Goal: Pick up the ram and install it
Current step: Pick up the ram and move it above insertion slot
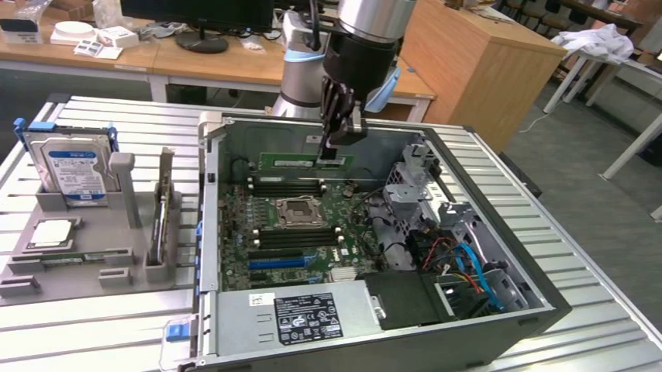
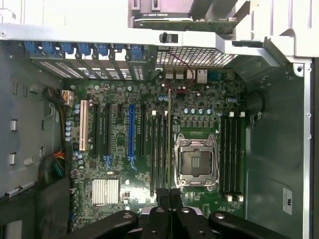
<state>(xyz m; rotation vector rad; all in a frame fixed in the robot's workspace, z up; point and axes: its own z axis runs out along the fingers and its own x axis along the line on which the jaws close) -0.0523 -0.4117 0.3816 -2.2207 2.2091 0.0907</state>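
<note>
My gripper (image 1: 333, 151) hangs above the open computer case (image 1: 212, 232), shut on the ram (image 1: 294, 161). The ram is a long green stick held level above the middle of the motherboard (image 1: 263, 229). In the wrist view the ram (image 2: 169, 139) shows edge-on as a thin line running out from my gripper (image 2: 169, 196). It lies over the black memory slots (image 2: 158, 149) beside the empty processor socket (image 2: 196, 162). A second bank of slots (image 2: 232, 154) lies on the socket's other side. The ram touches no slot.
A grey holder (image 1: 119, 271) on the exterior view's left carries a hard drive (image 1: 74, 167), a square silver chip (image 1: 52, 232) and an upright card (image 1: 163, 209). Inside the case are a drive cage (image 1: 419, 182), coloured cables (image 1: 466, 263) and the power supply (image 1: 310, 314).
</note>
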